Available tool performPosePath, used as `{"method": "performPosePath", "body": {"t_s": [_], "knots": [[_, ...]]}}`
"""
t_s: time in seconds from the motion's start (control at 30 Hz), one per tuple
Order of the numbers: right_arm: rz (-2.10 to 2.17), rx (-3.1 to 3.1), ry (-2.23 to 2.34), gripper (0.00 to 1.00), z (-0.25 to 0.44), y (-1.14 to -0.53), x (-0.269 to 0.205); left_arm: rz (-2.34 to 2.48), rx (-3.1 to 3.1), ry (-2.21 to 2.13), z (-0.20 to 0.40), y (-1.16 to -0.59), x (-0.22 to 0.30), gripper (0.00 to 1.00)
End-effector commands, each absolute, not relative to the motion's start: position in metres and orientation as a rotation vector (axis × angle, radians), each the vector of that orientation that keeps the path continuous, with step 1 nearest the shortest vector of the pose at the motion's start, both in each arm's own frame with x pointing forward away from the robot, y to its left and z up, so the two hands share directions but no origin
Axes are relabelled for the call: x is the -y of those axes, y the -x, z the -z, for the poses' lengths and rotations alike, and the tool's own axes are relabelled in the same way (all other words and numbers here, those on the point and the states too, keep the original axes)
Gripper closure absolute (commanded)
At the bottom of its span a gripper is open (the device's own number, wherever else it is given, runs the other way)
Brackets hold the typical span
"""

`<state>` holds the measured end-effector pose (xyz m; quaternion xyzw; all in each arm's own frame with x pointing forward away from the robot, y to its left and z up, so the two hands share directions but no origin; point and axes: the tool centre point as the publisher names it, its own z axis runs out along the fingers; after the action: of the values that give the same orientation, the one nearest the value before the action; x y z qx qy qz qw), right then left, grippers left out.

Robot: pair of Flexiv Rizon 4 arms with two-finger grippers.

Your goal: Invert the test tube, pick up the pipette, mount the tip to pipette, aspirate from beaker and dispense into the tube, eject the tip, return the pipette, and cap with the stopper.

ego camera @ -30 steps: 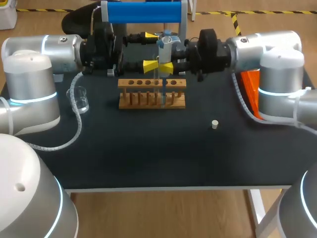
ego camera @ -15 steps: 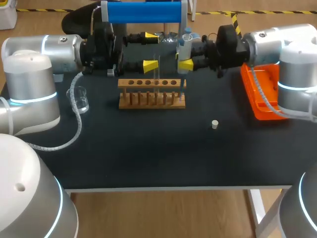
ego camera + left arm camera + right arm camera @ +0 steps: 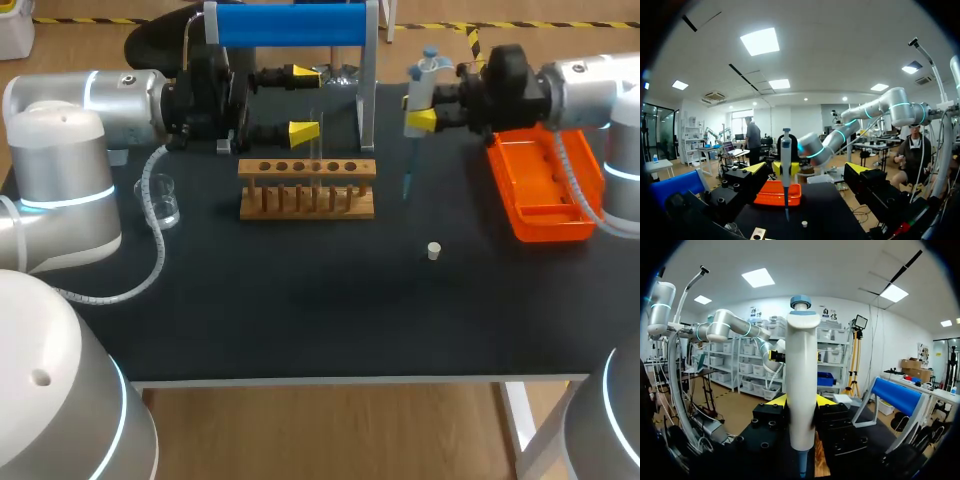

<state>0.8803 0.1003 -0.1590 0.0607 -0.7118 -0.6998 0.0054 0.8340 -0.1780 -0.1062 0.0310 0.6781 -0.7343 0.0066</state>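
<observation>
The white pipette with the blue cap (image 3: 424, 85) hangs upright above the black worktop (image 3: 300, 300), between the wooden test tube rack (image 3: 307, 190) and the orange plastic tray (image 3: 545, 195). The right tool (image 3: 421, 120) pinches its body; in the right wrist view the yellow tips press on it from both sides. A thin blue tip (image 3: 407, 185) sits on the pipette's lower end, pointing down and clear of the worktop. The clear glass test tube (image 3: 318, 150) stands upright in the rack. The left tool (image 3: 304, 101) is just beside the tube's upper part, its fingers spread wide and gripping nothing. I cannot tell from where I stand whether there is liquid in the tube. The small glass beaker (image 3: 165, 200) stands apart from the rack on the left arm's side, and the little cream stopper (image 3: 434, 250) lies alone on the worktop in front, near neither tool. As I read it, the task is well past the middle: the tube is set in the rack, the pipette is picked up and its tip mounted, and it is away from both beaker and tube, so the liquid transfer is probably done. Ejecting the tip, returning the pipette and capping the tube with the stopper remain.
</observation>
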Motion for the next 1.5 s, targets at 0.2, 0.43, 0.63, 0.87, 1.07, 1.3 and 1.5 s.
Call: {"method": "performPosePath", "body": {"t_s": [0.2, 0.43, 0.63, 0.87, 1.07, 1.3, 1.5], "knots": [[2.233, 2.233, -0.149, 1.00, 0.154, -0.881, -0.069, 2.295, -2.119, -0.096, 0.106, -0.834, 0.179, 0.00], [2.233, 2.233, -0.149, 1.00, 0.154, -0.881, -0.069, 2.295, -2.119, -0.096, 0.106, -0.834, 0.179, 0.00], [2.233, 2.233, -0.149, 1.00, 0.154, -0.881, -0.069, 2.295, -2.119, -0.096, 0.106, -0.834, 0.179, 0.00], [2.233, 2.233, -0.149, 1.00, 0.154, -0.881, -0.069, 2.295, -2.119, -0.096, 0.106, -0.834, 0.179, 0.00], [2.233, 2.233, -0.149, 1.00, 0.154, -0.881, -0.069, 2.295, -2.119, -0.096, 0.106, -0.834, 0.179, 0.00], [2.230, 2.267, -0.137, 1.00, 0.145, -0.892, -0.041, 2.295, -2.119, -0.096, 0.106, -0.834, 0.179, 0.00], [2.247, 2.296, -0.150, 1.00, 0.129, -0.909, -0.004, 2.295, -2.119, -0.096, 0.106, -0.834, 0.179, 0.00]]}}
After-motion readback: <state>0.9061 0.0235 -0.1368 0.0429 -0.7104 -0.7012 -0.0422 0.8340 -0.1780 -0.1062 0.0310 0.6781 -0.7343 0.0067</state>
